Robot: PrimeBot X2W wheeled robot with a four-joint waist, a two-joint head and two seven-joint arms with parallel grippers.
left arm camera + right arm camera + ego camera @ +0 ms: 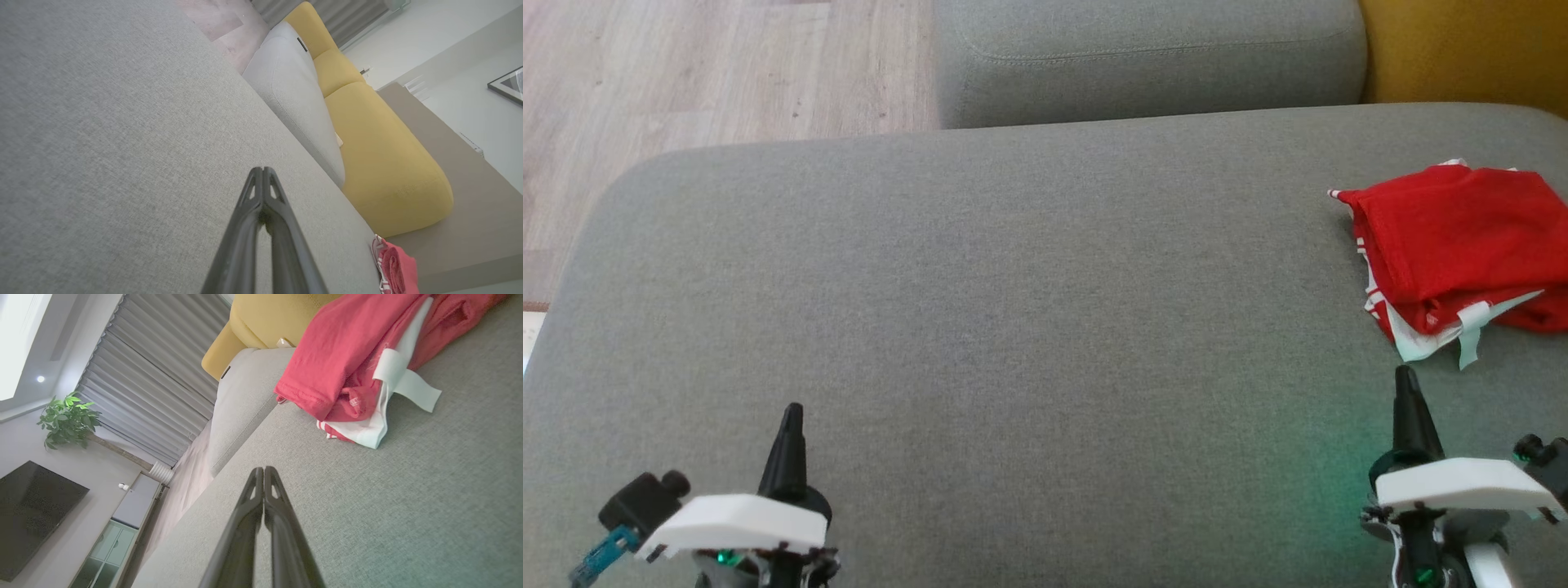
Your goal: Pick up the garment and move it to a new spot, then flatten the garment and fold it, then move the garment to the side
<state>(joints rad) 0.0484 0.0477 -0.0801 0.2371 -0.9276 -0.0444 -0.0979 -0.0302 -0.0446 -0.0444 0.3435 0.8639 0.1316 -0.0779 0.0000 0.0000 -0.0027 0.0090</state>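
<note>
Closest in: right claw (1405, 377) and left claw (792, 412), both pinched shut, empty, above grey cushion (1013, 286). Ahead of right claw, slightly rightward, not touching: red garment (1462, 237), folded, long axis crosswise. Well apart from left claw. Probably right arm's reach.

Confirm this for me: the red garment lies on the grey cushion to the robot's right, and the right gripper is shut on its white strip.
Not quite. The right gripper is shut, but on nothing: the right wrist view shows its tips short of the red garment, with bare grey cushion between them. The rest holds.
</note>
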